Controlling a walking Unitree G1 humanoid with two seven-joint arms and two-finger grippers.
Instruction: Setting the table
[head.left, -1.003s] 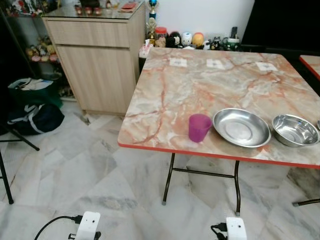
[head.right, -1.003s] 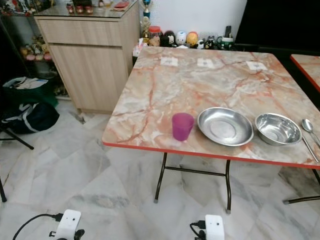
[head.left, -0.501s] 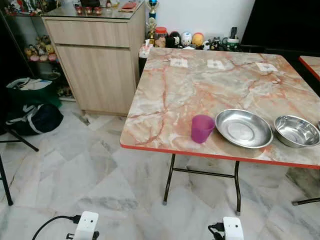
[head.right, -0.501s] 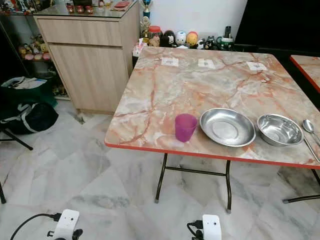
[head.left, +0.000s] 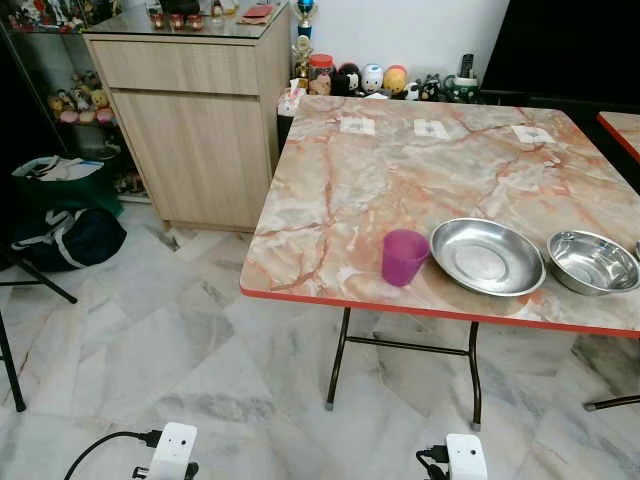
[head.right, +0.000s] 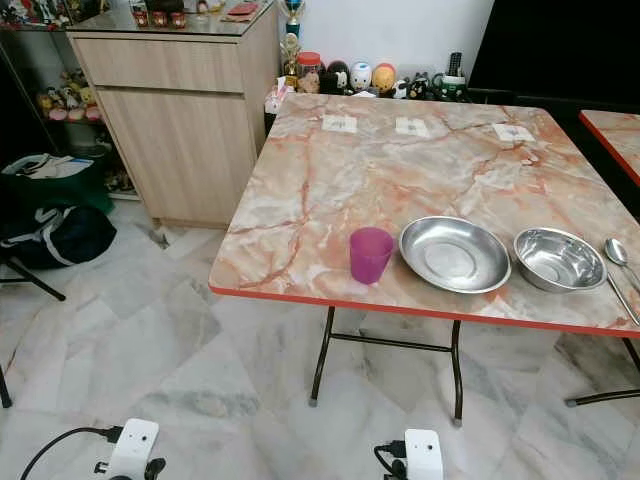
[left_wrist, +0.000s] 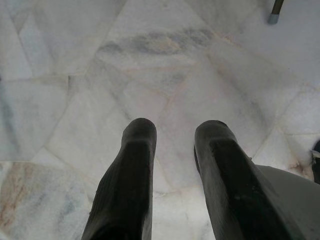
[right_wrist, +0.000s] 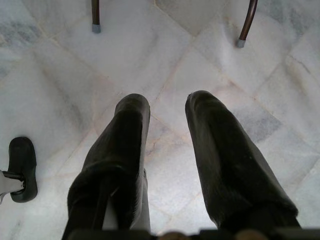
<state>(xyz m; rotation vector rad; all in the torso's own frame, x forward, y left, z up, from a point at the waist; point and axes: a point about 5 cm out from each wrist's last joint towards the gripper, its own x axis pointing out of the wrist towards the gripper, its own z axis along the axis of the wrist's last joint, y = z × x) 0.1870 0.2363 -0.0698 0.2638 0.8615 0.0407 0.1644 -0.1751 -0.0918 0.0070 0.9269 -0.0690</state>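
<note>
Marble-patterned in pink and grey with a red rim, the tabletop (head.left: 400, 170) stands on thin dark metal legs over a pale marble floor (head.left: 150, 330). Near its front edge a purple cup (head.left: 403, 257) stands upright, just beside a shallow steel plate (head.left: 487, 256) on the cup's right, and further right sits a smaller steel bowl (head.left: 592, 262), close to the plate but not touching it. A spoon (head.right: 620, 265) lies at the far right of the tabletop, just beside the bowl. Three small white cards (head.left: 431, 128) lie in a row near the far edge. Beyond the table a line of small figurines and jars (head.left: 372, 78) stands against the white wall, and to the left is a wooden cabinet (head.left: 195, 120) with a dark bag (head.left: 65, 237) on the floor beside it. The left hand (left_wrist: 174, 135) hangs low over the floor, its two black fingers apart with bare tile between them. The right hand (right_wrist: 167, 107) also hangs over the floor near two table leg feet, its fingers likewise spread apart and holding nothing. Both arms are well apart from the dishes on the tabletop.
</note>
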